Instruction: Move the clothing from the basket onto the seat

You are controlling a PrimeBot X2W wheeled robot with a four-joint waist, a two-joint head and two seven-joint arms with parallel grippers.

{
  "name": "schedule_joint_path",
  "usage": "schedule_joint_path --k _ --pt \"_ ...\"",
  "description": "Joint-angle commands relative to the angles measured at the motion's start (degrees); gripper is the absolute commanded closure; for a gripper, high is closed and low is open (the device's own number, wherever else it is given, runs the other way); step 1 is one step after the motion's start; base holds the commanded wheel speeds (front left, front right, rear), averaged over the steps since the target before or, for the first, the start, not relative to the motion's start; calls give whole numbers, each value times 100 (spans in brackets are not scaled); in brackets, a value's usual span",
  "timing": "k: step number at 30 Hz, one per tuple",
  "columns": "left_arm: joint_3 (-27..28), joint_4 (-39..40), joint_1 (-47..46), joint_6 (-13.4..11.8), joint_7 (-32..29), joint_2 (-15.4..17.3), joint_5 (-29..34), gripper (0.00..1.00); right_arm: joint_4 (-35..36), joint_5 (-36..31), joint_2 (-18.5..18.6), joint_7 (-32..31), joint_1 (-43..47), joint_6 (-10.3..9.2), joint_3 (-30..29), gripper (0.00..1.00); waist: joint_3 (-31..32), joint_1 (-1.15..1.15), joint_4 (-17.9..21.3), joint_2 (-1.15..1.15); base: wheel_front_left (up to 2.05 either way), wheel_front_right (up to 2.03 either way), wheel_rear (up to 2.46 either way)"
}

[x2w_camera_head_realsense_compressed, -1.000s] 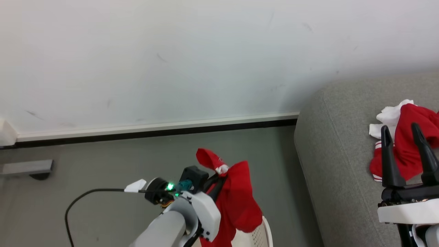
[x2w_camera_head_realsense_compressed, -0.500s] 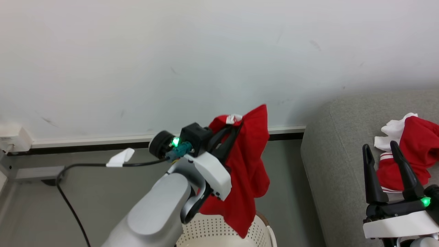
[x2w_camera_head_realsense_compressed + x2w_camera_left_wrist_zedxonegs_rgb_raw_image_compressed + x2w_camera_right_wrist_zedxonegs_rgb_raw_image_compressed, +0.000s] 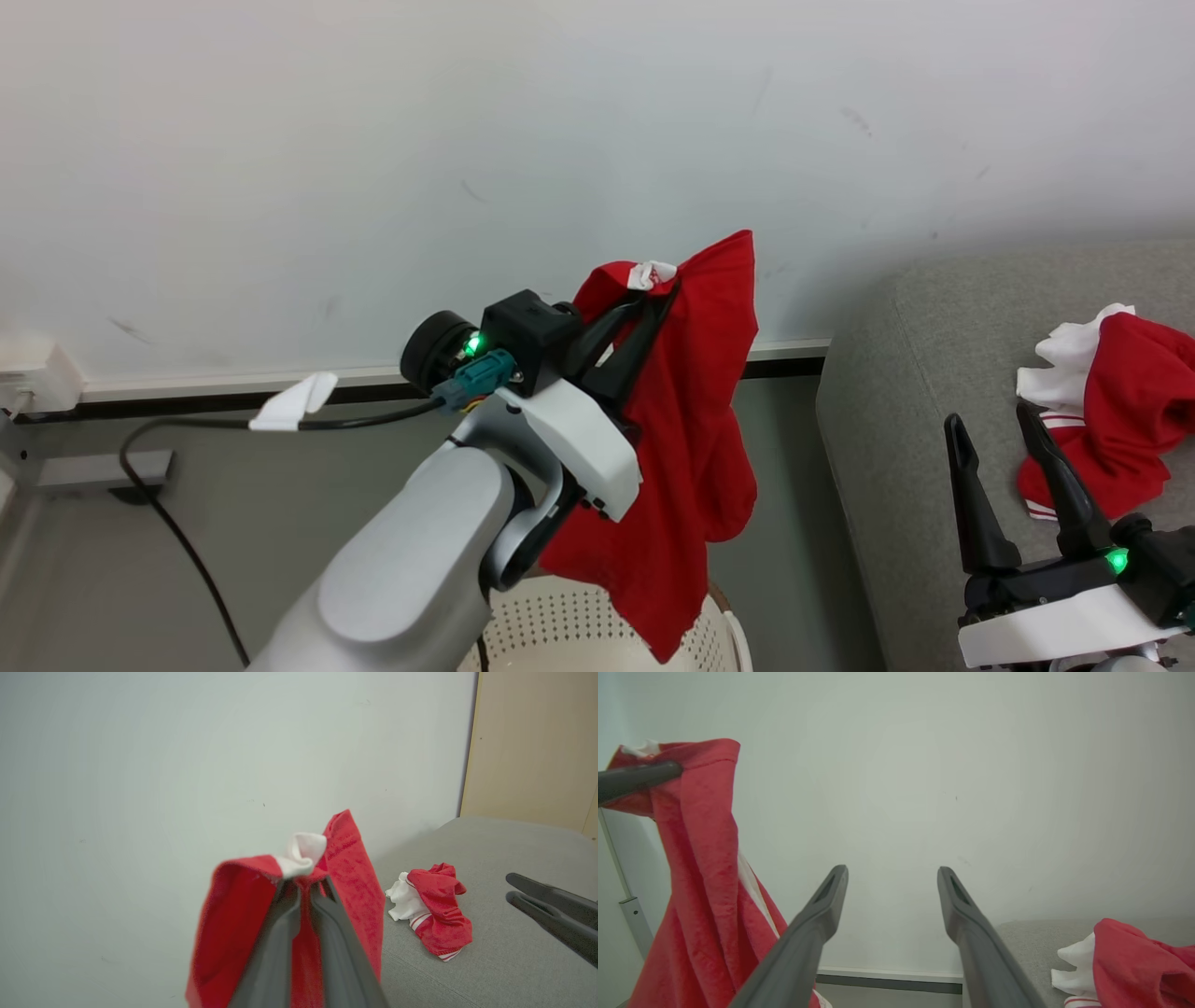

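Note:
My left gripper is shut on a red garment that hangs in the air above the cream-white basket. The left wrist view shows its fingers pinched on the cloth just under a white tag. A second red garment with white lining lies crumpled on the grey seat at the right, also visible as a heap on the seat. My right gripper stands open over the seat's front part, nothing between its fingers.
A white wall with a pale and dark baseboard runs behind. A black cable trails from my left wrist over the grey floor. A grey bracket sits at the far left. A tan panel stands beyond the seat.
My left gripper has lifted the red garment higher and a little to the right, above the basket. My right gripper has drawn down and left in the picture, away from the heap.

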State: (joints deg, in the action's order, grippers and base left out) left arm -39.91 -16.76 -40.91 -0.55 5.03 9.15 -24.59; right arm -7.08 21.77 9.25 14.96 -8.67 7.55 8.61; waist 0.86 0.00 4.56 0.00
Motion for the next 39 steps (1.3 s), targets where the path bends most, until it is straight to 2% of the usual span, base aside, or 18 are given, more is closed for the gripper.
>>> schedule_joint_path --k 1,7,13,27,39 --pt "2 41 46 -19 -23 31 -29 100 -5 83 50 13 0 -13 -3 0 -5 0 3 0 0 0 0" --pt "-10 172 71 -51 -60 57 -61 100 -26 162 126 14 -53 -13 379 0 -28 0 0 0 0 0 0" --pt "-29 234 -4 -77 -67 44 -75 100 -288 334 212 14 -233 -13 1057 0 -41 0 -30 0 0 0 0" --pt "-377 354 48 102 -76 -219 -159 100 -2315 997 656 -7 -1738 -13 3218 0 -105 0 -417 0 0 0 0" --pt "-721 542 170 294 -133 -424 -393 100 -3806 1984 512 -75 -2454 -14 4556 0 -37 0 -1023 0 0 0 0"
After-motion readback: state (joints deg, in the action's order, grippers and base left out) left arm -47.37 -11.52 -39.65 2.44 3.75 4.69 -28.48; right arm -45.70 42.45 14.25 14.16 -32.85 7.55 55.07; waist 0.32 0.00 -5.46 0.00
